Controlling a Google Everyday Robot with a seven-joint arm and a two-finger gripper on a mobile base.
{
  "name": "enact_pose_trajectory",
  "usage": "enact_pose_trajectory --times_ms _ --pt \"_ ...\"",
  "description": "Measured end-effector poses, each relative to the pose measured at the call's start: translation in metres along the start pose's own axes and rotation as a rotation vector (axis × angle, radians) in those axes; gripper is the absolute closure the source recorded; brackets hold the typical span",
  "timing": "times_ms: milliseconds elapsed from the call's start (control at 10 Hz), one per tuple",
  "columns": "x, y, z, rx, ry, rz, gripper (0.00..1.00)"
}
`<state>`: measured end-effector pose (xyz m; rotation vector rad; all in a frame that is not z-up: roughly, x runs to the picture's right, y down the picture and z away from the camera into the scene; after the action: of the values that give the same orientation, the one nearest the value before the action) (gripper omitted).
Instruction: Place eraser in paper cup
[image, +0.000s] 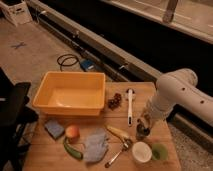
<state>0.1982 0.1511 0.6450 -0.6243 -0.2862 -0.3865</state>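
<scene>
The paper cup (141, 151), wide and white with a cream inside, stands upright near the table's front right edge. My gripper (143, 120) hangs from the white arm (175, 95) at the right. It is just above the small dark metal cup (142, 133) and behind the paper cup. The eraser does not show; it may be hidden at the gripper.
A pale green cup (160, 151) stands right of the paper cup. The wooden table (50, 159) also holds a yellow bin (70, 94), blue sponge (53, 128), orange fruit (73, 131), green pepper (72, 150), grey cloth (96, 145), banana (119, 133), spoon (117, 154), grapes (115, 101) and white spatula (130, 105).
</scene>
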Motion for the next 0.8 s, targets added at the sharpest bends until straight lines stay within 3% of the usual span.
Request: enact_pose_trajectory --times_ms 300,800 --pt "-0.021 0.016 0.001 -0.007 -0.006 -0.05 1.0" --pt "-0.055 0.045 0.026 -0.055 -0.072 -0.099 1.0"
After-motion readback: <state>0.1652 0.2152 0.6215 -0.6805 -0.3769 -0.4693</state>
